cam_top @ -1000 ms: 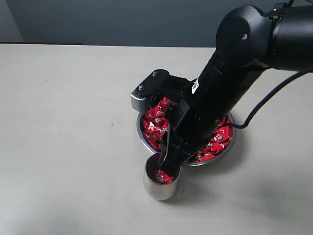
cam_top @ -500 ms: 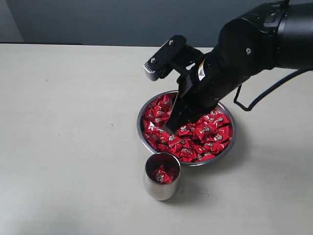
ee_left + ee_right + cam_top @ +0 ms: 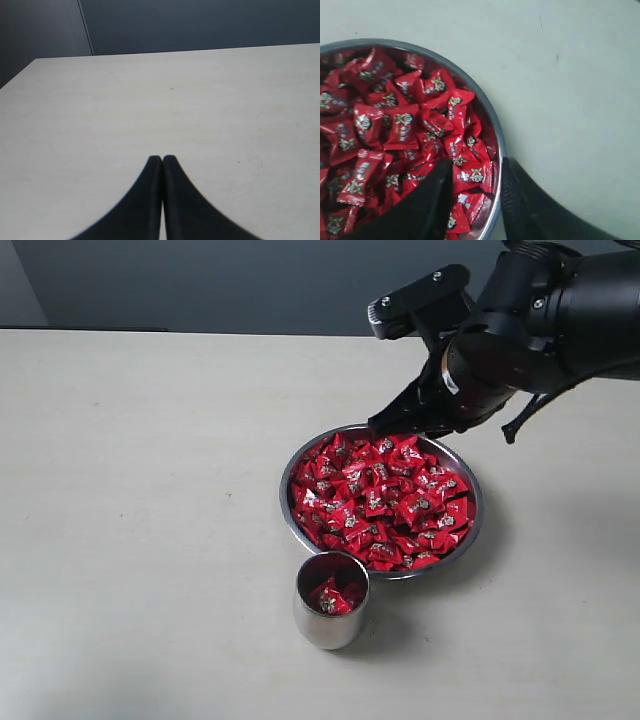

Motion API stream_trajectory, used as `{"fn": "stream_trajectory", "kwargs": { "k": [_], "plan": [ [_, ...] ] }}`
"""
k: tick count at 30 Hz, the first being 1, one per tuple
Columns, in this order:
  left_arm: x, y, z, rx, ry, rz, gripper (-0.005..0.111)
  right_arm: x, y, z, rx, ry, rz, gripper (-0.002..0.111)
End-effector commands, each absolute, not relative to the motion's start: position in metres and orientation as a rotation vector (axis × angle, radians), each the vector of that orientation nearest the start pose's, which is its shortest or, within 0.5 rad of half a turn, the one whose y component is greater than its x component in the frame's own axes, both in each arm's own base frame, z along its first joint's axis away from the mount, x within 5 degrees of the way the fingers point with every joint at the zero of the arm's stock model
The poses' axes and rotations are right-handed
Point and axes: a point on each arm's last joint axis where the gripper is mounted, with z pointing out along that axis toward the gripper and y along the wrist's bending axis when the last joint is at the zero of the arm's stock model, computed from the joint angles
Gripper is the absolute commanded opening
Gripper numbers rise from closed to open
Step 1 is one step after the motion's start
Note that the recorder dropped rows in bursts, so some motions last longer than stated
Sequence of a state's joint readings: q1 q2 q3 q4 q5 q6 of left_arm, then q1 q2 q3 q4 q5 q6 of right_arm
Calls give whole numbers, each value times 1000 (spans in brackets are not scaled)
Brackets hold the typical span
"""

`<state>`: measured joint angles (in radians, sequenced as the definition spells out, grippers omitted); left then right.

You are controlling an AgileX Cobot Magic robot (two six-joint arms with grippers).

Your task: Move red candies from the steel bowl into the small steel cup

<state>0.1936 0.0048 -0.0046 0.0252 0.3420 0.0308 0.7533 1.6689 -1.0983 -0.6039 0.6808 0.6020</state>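
The steel bowl sits mid-table, heaped with red candies. Just in front of it stands the small steel cup, upright, with a few red candies inside. My right gripper hovers over the bowl's far rim, open, holding nothing. In the right wrist view its fingers straddle the bowl's rim, one above the candies and one outside the bowl. My left gripper is shut and empty over bare table, out of the exterior view.
The pale table stretches wide to the left of the bowl and cup. A dark wall runs along its far edge. The right arm's black cable hangs beside the bowl's far right.
My right gripper lifted out of the cup, crossed back over the bowl and now sits at its far rim. Candy stays in the cup.
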Motion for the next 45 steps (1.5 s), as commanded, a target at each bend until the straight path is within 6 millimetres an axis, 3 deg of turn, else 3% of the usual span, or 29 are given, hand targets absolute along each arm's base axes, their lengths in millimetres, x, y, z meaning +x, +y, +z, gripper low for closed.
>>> {"fn": "stream_trajectory", "kwargs": {
  "k": [1,15,23,31,37,45],
  "plan": [
    [53,11,183,-126,1817,179,0,285,194,209,-569,2570,-123,33],
    [53,11,183,-126,1817,179,0,281,191,206,-532,2680,-126,33],
    [53,11,183,-126,1817,179,0,275,197,204,-424,2755,6,33],
    [53,11,183,-126,1817,179,0,275,205,204,-454,2736,119,33],
    [53,11,183,-126,1817,179,0,289,232,199,-456,2781,281,33],
    [53,11,183,-126,1817,179,0,314,250,182,-503,2848,206,33]
  ]
}}
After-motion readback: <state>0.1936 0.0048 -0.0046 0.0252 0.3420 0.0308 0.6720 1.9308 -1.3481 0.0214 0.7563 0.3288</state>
